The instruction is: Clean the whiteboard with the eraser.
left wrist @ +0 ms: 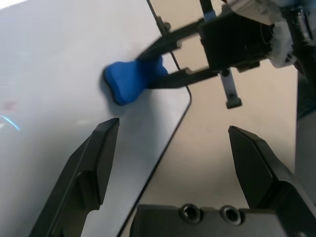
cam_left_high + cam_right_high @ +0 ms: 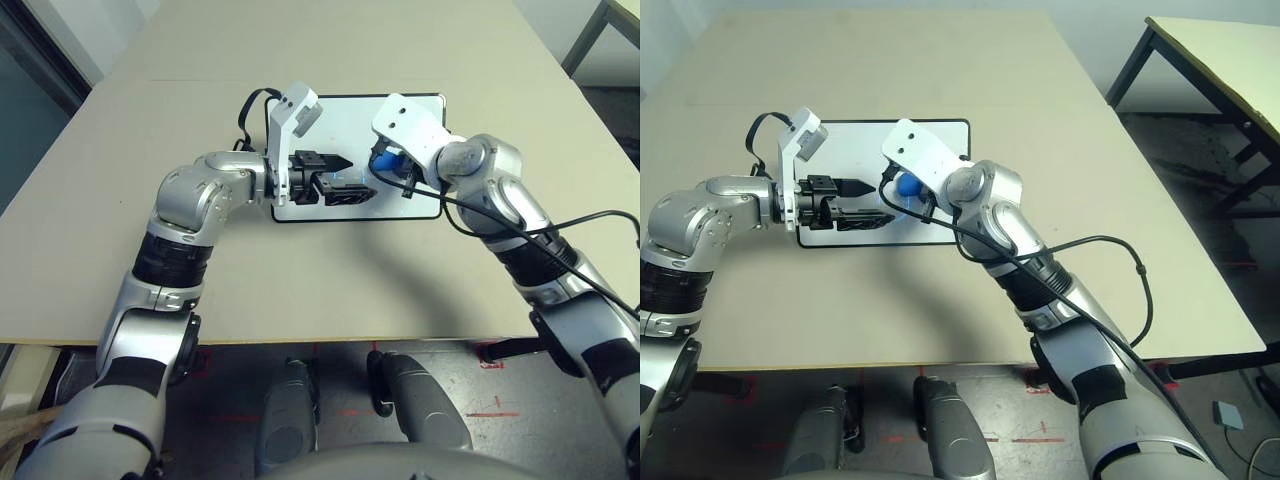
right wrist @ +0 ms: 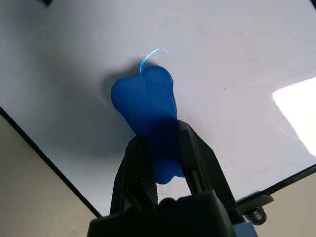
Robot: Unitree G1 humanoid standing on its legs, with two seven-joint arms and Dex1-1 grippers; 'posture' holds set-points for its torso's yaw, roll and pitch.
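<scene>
while our right gripper [image 3: 163, 158] clamps the eraser [image 3: 148, 108] over the whiteboard [image 3: 237, 54], our left gripper [image 1: 173, 163] gapes empty beside it, above the table [image 2: 330, 290].

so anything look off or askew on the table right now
Nothing stands out. The whiteboard lies flat on the table, roughly square to it, with no visible damage. The right end effector is shut on the eraser, held over the board, and the left end effector is open over the board's edge.
</scene>
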